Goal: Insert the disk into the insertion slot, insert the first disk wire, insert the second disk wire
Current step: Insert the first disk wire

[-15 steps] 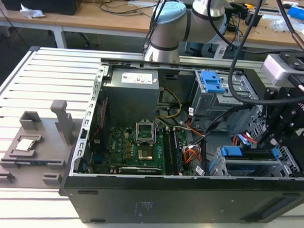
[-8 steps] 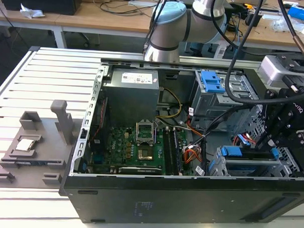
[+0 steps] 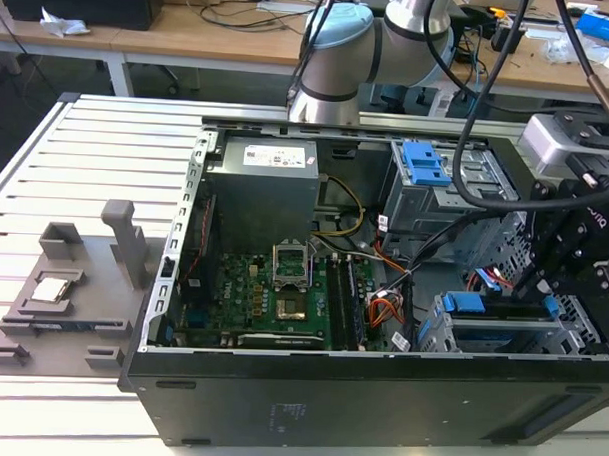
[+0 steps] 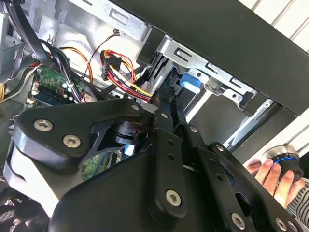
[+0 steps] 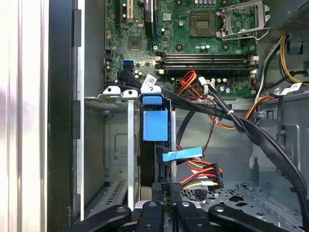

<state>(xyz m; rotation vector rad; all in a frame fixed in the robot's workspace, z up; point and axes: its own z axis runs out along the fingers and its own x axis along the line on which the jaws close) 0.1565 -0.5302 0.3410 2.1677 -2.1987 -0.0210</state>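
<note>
The case (image 3: 278, 407) lay open on its side, and all the work was at its near corner on the exterior view's right. There the disk (image 3: 502, 308) stood on edge in the slot (image 3: 433, 331), sunk most of the way into the cage. I judged it seated, or very nearly. Standing on edge suited that bay, which is open upward and left the disk's top edge free to be gripped.

Neither wire looked plugged in. The blue plug (image 5: 182, 154) and the red-yellow-black plug (image 5: 203, 176) lay just beside the disk, over the case's floor.

The arm (image 3: 336, 49) rose beyond the case's far edge, reached across it and turned its wrist down. That put the gripper (image 3: 536, 284) nearly upright over the end of the disk toward the exterior view's right. Its jaws were drawn narrow along the top edge and seemed to pinch it, though the gripper's own body hid the contact.

Past the case's wall a hand (image 4: 268, 175) held a round knob (image 4: 282, 159) (a stop switch, I guessed).
</note>
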